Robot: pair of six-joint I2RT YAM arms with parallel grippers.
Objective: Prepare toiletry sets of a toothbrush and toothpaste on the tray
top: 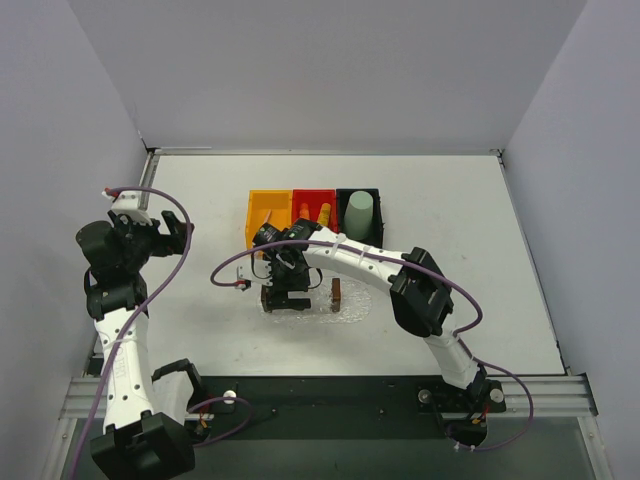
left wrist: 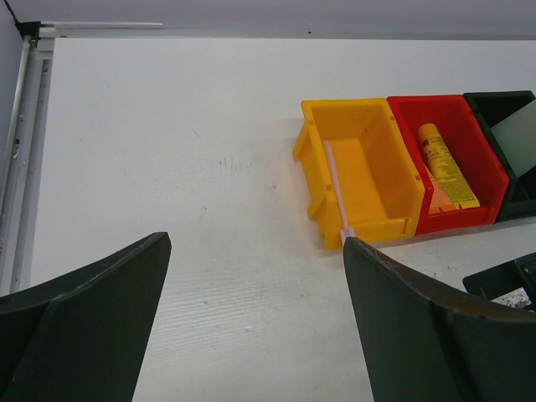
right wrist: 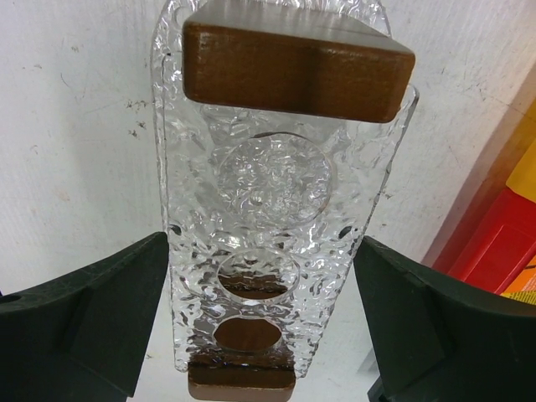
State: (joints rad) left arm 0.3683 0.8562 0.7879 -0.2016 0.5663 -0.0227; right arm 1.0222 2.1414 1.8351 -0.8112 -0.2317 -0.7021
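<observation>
Dark fingers (right wrist: pixel 84 322) of the right gripper (right wrist: pixel 261 335) fill the lower corners of its wrist view. They stand wide apart, one on each side of the tray (right wrist: pixel 276 180), and grip nothing. Whether the pads touch the tray's edges is hard to tell through the glittering plastic. A brown wooden block (right wrist: pixel 293 71) sits at the tray's far end. A second block (right wrist: pixel 241 387) at the near end is cut off by the frame. From overhead the tray lies on the table (top: pixel 200 200) in front of the red bin (left wrist: pixel 481 159), on the arm-base side. The right arm covers much of it, and its clear outline nearly vanishes against the white surface.

Inside the red bin lies the yellow tube (left wrist: pixel 444 163). The orange tube (left wrist: pixel 434 194) under it shows only a sliver. Just left of the red bin, touching it, is the yellow bin (left wrist: pixel 381 167). The toothbrush (left wrist: pixel 337 188) leans along that bin's left wall, its near end over the front rim. Just right of the red bin, the black bin (left wrist: pixel 494 105) holds the pale green cup (top: pixel 360 212), which the left wrist view cuts off.

The left gripper (left wrist: pixel 255 327) hangs well to the left of the red bin, its jaws spread wide with nothing between them.
</observation>
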